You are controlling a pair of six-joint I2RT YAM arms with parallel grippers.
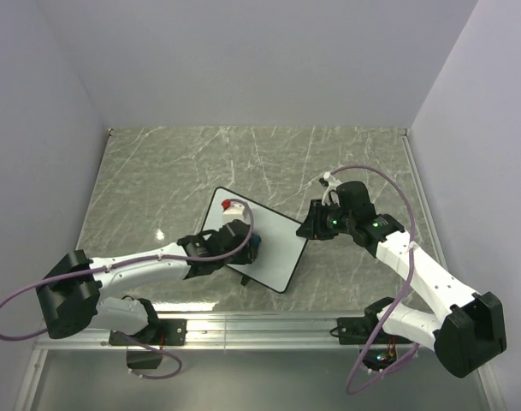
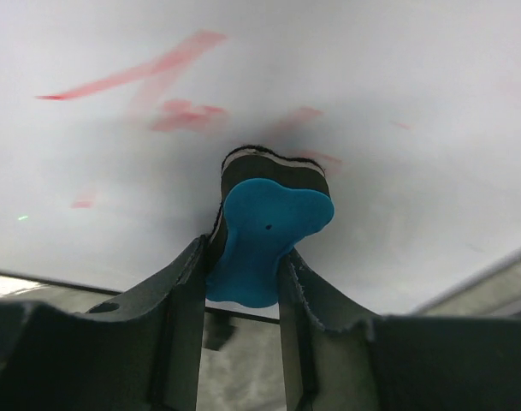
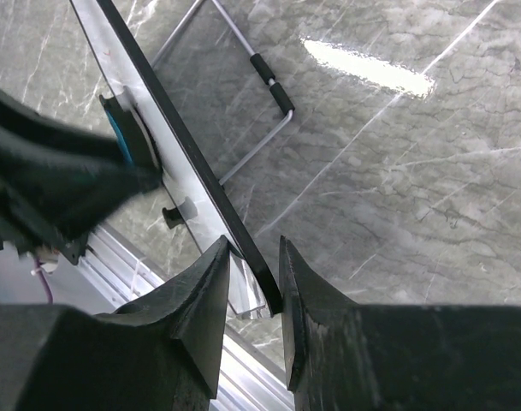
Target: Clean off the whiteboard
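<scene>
Marble-patterned desk (image 1: 157, 171) carries the whiteboard (image 1: 277, 248) at its middle, with the long axis running diagonally from far-left to near-right. It looks light, stiff and slick-faced, and apt to skid, so the thin black rim is the sensible hold. The right gripper (image 3: 253, 257) has its jaws pinching that rim at the board's right end. Over the board's left half, the left gripper (image 2: 243, 257) has its jaws squeezing a blue eraser (image 2: 273, 205), felt side to the surface, just below red marks (image 2: 149, 73).

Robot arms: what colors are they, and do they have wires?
The left arm and right arm are white tubes with black joints. A purple cable loops along each. The fingers are black wedges, and a green light glows near one wrist.
</scene>
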